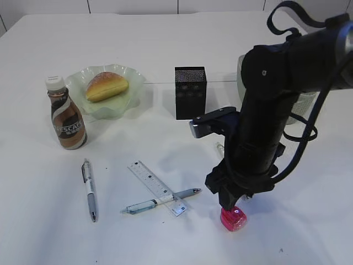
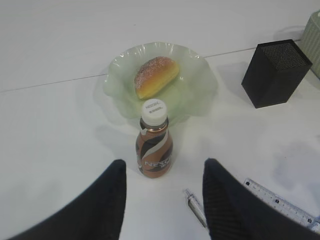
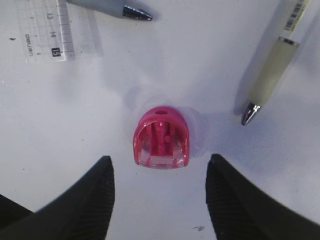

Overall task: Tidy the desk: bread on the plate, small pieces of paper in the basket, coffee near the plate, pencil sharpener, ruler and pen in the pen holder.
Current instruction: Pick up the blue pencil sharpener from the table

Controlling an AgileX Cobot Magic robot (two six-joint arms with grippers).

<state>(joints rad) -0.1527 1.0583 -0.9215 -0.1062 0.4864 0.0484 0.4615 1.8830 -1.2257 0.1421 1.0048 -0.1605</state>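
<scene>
The bread (image 1: 106,86) lies on the green plate (image 1: 83,105), and the coffee bottle (image 1: 65,116) stands upright just left of the plate. The black pen holder (image 1: 190,93) stands behind the middle. A clear ruler (image 1: 157,187) lies over a teal pen (image 1: 160,201); a grey pen (image 1: 90,190) lies to their left. The pink pencil sharpener (image 1: 233,218) (image 3: 161,137) rests on the table. My right gripper (image 3: 160,175) is open just above it, apart from it. My left gripper (image 2: 164,185) is open and empty, above the table before the bottle (image 2: 154,145). No paper pieces show.
A third pen (image 3: 272,70) lies right of the sharpener, partly under my right arm (image 1: 265,121). A pale basket (image 2: 315,42) stands right of the pen holder, mostly hidden behind the arm in the exterior view.
</scene>
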